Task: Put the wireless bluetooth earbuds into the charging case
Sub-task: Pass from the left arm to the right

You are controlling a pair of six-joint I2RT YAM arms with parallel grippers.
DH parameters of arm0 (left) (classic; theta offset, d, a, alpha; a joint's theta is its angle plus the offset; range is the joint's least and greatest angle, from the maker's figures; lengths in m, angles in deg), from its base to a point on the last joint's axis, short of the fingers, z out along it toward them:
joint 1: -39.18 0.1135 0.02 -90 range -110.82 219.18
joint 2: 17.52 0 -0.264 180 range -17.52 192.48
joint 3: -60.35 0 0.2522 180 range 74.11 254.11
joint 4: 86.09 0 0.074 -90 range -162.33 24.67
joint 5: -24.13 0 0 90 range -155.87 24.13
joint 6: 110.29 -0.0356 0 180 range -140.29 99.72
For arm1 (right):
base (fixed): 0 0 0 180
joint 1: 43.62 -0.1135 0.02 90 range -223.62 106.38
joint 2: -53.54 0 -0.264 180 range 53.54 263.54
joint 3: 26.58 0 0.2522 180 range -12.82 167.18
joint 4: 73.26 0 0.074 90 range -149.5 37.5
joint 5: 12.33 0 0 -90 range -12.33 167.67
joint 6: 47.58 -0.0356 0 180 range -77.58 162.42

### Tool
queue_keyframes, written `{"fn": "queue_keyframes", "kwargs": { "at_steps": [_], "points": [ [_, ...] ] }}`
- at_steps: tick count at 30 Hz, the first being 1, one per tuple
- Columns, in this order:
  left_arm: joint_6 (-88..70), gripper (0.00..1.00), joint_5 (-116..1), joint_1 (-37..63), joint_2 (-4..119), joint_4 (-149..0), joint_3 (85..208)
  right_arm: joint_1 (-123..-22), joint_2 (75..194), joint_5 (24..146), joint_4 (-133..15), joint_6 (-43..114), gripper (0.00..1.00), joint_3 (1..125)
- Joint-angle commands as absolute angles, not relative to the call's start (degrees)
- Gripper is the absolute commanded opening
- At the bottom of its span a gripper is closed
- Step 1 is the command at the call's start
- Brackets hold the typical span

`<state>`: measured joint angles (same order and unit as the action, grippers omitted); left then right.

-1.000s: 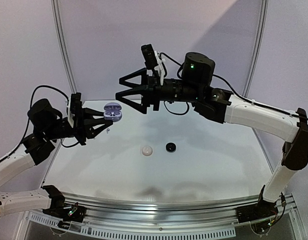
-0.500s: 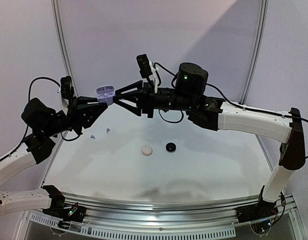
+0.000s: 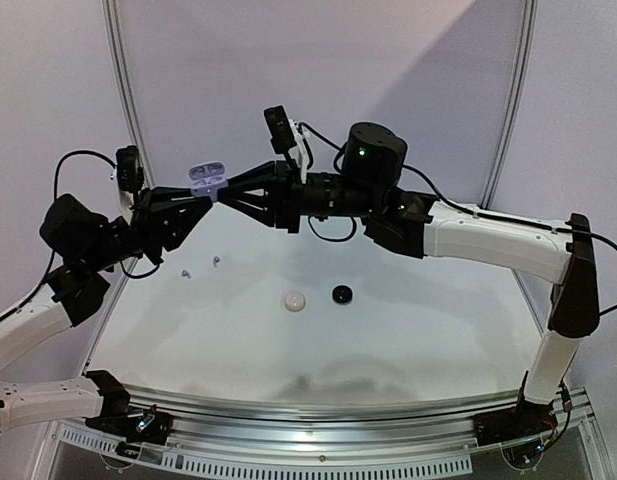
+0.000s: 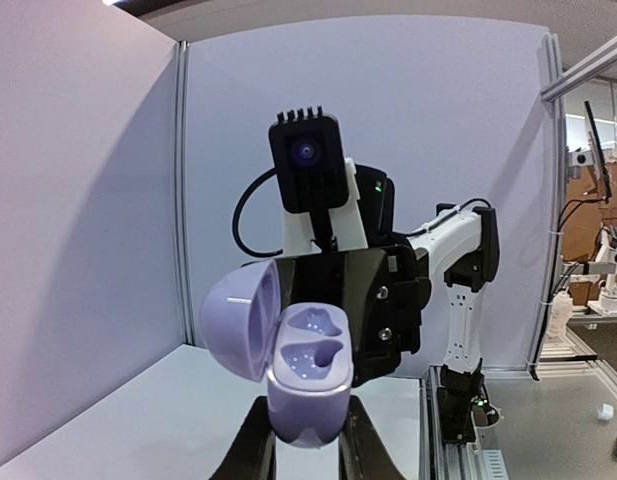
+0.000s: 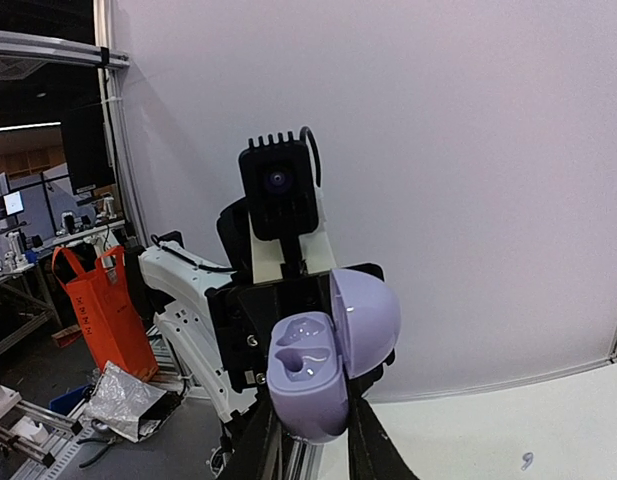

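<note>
Top view: left gripper (image 3: 202,190) and right gripper (image 3: 224,190) meet tip to tip in the air above the far left of the white tabletop (image 3: 418,330). The small lavender plastic clamshell charging case (image 3: 206,176) sits between them, lid open. Two tiny pale earbuds (image 3: 186,272) lie on the tabletop below, near each other and well apart from the case. A round white puck (image 3: 293,300) and a round black puck (image 3: 341,293) lie mid-table, near each other.

Left wrist view: the left fingers are nearly closed, clamped on the case's base. The lid hangs left and two moulded wells face up. The right gripper sits just behind.

Right wrist view: the right fingers are closing around the sides of the same base, but only the left gripper has hold. The lid swings right.
</note>
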<state>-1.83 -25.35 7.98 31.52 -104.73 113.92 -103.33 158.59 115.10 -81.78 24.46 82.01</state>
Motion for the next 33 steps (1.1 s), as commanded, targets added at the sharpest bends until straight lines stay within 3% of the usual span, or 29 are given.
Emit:
{"fn": "queue_keyframes", "kwargs": {
  "at_steps": [1,12,20,24,25,29,30,33],
  "points": [
    [-1.9,0.0,-24.8,8.3,31.9,-105.6,115.1,-103.5,160.4,116.7,-81.9,23.3,0.2,83.9],
    [-2.1,0.0,-24.4,8.3,32.1,-105.5,115.2,-103.7,160.8,117.1,-81.7,23.2,0.3,84.6],
    [-2.2,0.0,-24.1,8.3,32.2,-105.1,115.3,-103.6,160.8,117.5,-81.6,23.5,0.05,84.6],
    [-2.5,0.0,-25.4,8.3,31.9,-104.5,114.9,-103.6,160.6,117.3,-81.8,23.5,0.01,84.2],
    [-2.7,0.04,-26.2,8.3,31.8,-104.1,114.8,-103.6,160.4,117.1,-82.0,23.5,0.01,83.9],
    [-5.5,0.52,-28.4,8.3,30.9,-101.7,114.1,-103.5,158.7,114.4,-84.0,24.7,0.0,81.4],
    [-6.6,0.59,-29.0,8.3,30.6,-100.7,113.8,-103.3,158.3,113.3,-84.7,24.8,0.0,80.5],
    [-9.6,0.69,-31.1,8.4,29.7,-97.3,113.1,-102.7,156.5,109.8,-86.6,24.9,0.0,78.0]
  ]
}}
